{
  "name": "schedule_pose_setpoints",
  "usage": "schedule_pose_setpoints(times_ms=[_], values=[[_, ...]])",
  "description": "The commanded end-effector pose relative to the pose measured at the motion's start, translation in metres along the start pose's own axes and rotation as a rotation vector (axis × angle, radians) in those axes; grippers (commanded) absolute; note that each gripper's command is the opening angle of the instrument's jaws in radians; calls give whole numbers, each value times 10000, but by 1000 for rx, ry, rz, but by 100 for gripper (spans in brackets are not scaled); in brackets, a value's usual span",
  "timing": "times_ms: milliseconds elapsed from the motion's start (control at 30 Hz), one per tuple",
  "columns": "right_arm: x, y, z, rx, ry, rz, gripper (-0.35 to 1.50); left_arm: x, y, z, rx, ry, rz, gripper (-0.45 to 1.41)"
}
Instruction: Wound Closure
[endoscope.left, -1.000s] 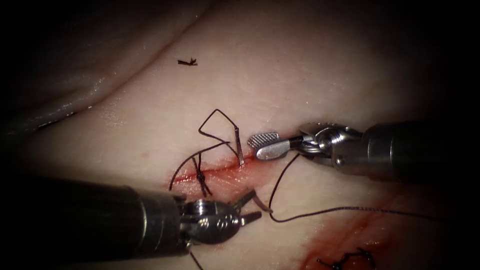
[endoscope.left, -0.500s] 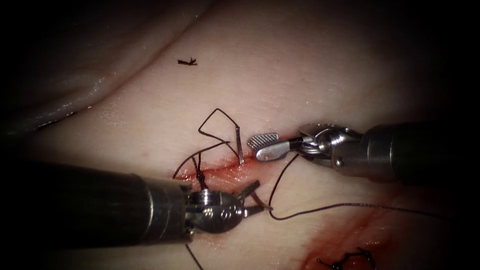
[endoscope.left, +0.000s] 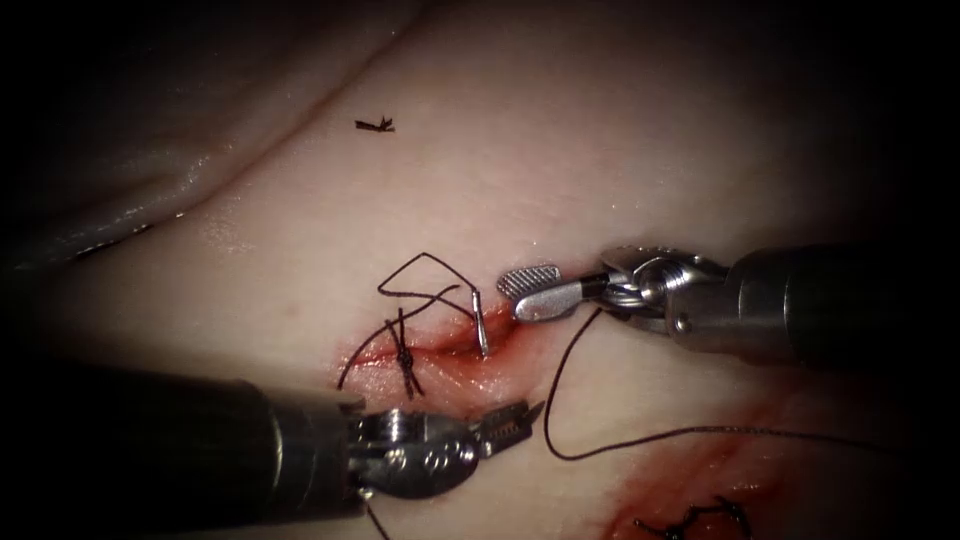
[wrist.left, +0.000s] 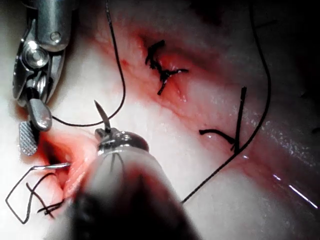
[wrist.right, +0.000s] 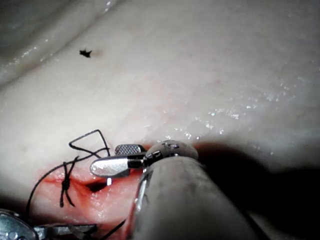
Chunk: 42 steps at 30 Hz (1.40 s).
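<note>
Drawn back since a second ago, the left tool (endoscope.left: 510, 420) pinches the needle (endoscope.left: 480, 325) near its point. The tail has sunk lower into the cut (endoscope.left: 440, 345), just beyond those jaws, so the needle is being drawn out through the tissue (endoscope.left: 560, 150). Freeing it likely calls for following its curve. The right tool (endoscope.left: 535, 290) stands beside the tail, jaws spread and empty.

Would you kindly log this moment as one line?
left tool: shut on needle near tip | right tool: open, holds nothing | needle: in tissue at cut
</note>
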Motion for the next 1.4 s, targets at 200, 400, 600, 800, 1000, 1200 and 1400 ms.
schedule_pose_setpoints(times_ms=[200,400,600,800,1000,1200,1400], values=[[-8,2,9,13,-10,1,131,9,15,-3,-118,183,-155,-45],[-9,1,8,21,-19,19,133,30,24,-21,-218,343,-323,-45],[-9,-2,5,31,-29,28,125,48,41,-38,-319,463,-460,-45],[-6,-7,5,36,-19,-369,86,70,61,-64,-356,502,-468,-45],[-2,-19,13,-35,-209,-605,114,85,67,-91,-261,480,-356,-45],[-9,-33,17,-24,-225,-685,118,98,57,-113,28,343,-85,-45],[-22,-49,20,0,-230,-714,130,102,53,-126,155,242,46,-45]])
